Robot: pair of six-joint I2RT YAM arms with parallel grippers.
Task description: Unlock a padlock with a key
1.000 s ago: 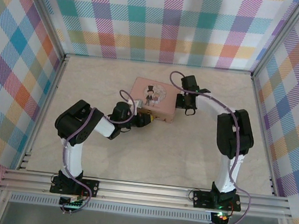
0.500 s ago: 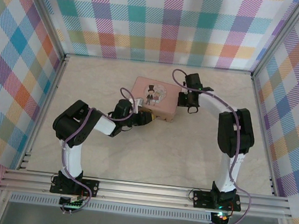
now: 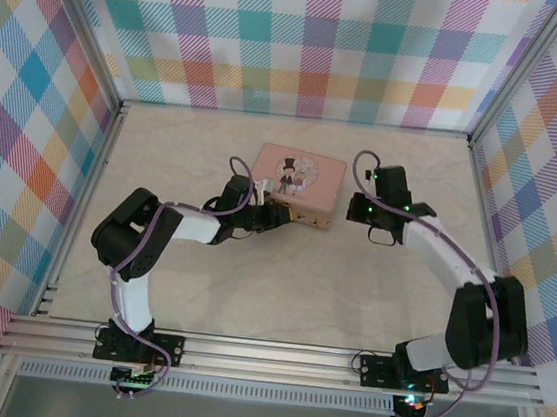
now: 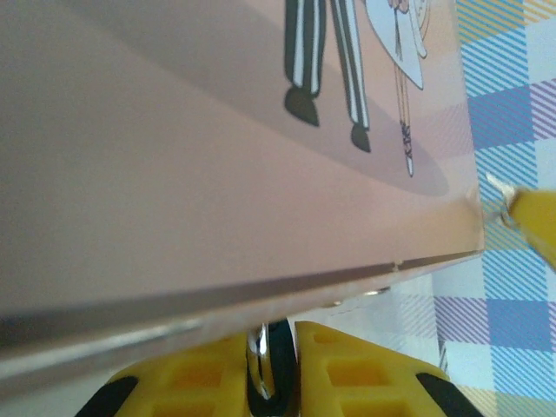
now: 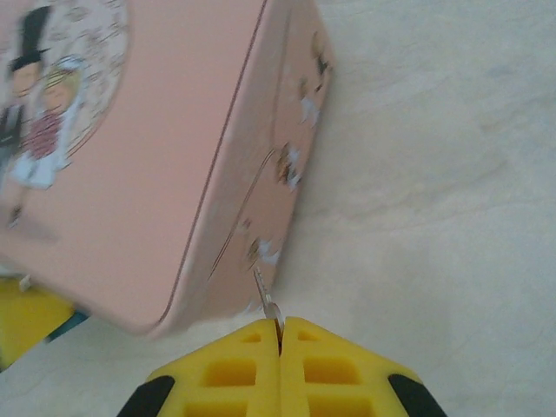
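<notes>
My left gripper (image 4: 276, 337) is shut on the padlock (image 4: 259, 360); its silvery shackle and dark body show between the yellow fingers, tucked under the pink tin's (image 4: 217, 174) edge. In the top view the left gripper (image 3: 263, 214) sits at the near-left side of the tin (image 3: 298, 184). My right gripper (image 5: 280, 323) is shut on the key (image 5: 268, 300), a thin silvery blade pointing at the tin's (image 5: 156, 174) side wall, close to it. In the top view the right gripper (image 3: 350, 214) is just off the tin's right end. The key's tip (image 4: 495, 185) shows at the tin's near right corner.
The tin lies on a pale marbled table (image 3: 280, 279) boxed in by plaid walls (image 3: 25, 139) and aluminium frame rails (image 3: 272, 354). Open tabletop stretches to the right of the tin (image 5: 434, 174). A yellow finger (image 5: 26, 317) of the left gripper shows past the tin's corner.
The right arm has swung out to the right and risen, its gripper drawing back from the tin's right end. The left gripper pushed further along the tin, which shifted slightly right.
</notes>
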